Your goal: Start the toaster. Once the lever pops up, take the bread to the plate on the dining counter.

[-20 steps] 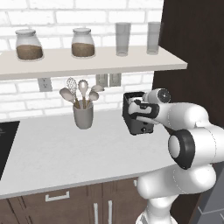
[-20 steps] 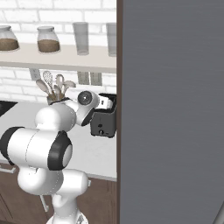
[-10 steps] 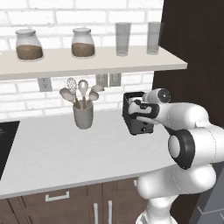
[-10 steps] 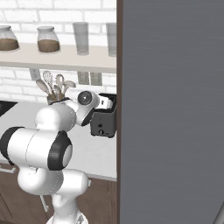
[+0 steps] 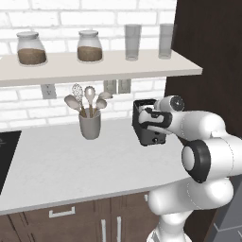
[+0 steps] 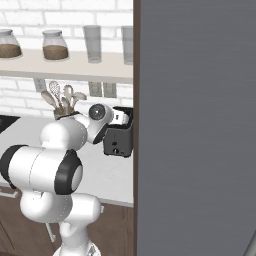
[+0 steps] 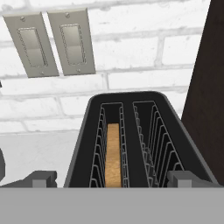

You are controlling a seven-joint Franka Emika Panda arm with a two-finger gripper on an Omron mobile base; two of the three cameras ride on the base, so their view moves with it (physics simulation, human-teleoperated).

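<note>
The dark boxy toaster [image 5: 147, 132] stands on the white worktop by the brick wall, next to a tall dark panel. My hand hovers just above its front top edge, and the gripper [image 5: 152, 118] is open. In the hand view I look down into the toaster [image 7: 144, 144]; the two fingertips [image 7: 41, 179] stand wide apart on either side of its near end. The bread [image 7: 113, 157], a golden-tan slice, sits edge-up deep in the left slot; the right slot is empty. From the right base view the toaster [image 6: 119, 140] shows a small light knob on its front. The plate and the dining counter are out of view.
A grey utensil cup [image 5: 90, 124] stands left of the toaster. A shelf [image 5: 94, 66] with jars and glasses hangs overhead. Two wall switches [image 7: 52, 43] sit behind and left of the toaster. A dark tall panel [image 5: 208, 47] bounds the right side; a cooktop [image 5: 7, 156] lies far left.
</note>
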